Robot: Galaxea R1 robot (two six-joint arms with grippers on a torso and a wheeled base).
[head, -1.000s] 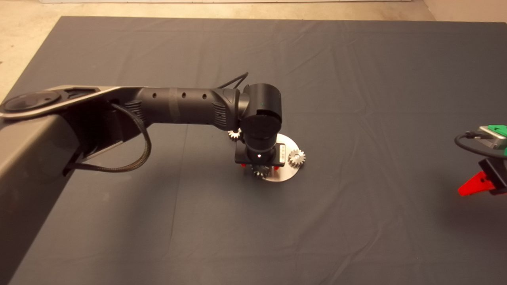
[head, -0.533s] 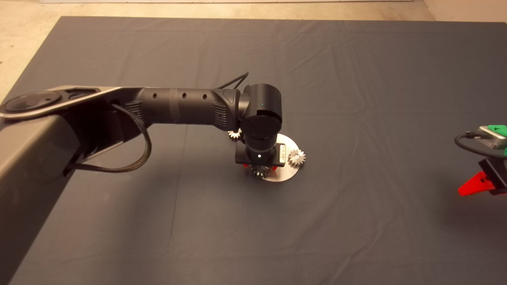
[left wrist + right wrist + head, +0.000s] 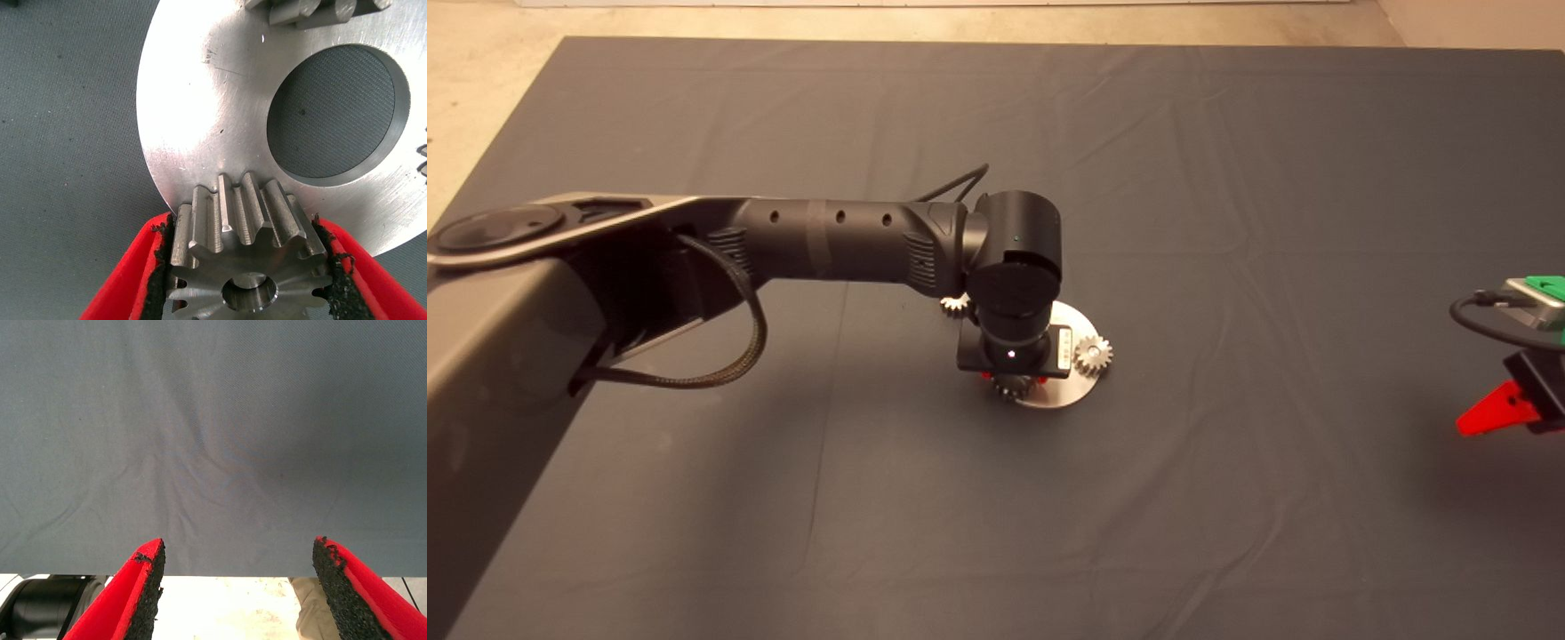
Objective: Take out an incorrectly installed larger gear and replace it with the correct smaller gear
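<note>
So far my left gripper [image 3: 248,267] clamps the larger gear [image 3: 247,257] at the plate [image 3: 200,120] edge; it isn't clear yet, and the smaller gear [image 3: 955,305] waits on the mat, uninstalled.

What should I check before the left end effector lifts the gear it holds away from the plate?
1. Left end effector pads on both sides of the larger gear: ok.
2. Gear free of the round plate: cannot tell.
3. Neighbouring gear on the plate clear of the fingers: ok.
4. Smaller gear waiting on the mat beside the plate: ok, partly hidden.
5. Right end effector open, parked at the mat's right edge: ok.
</note>
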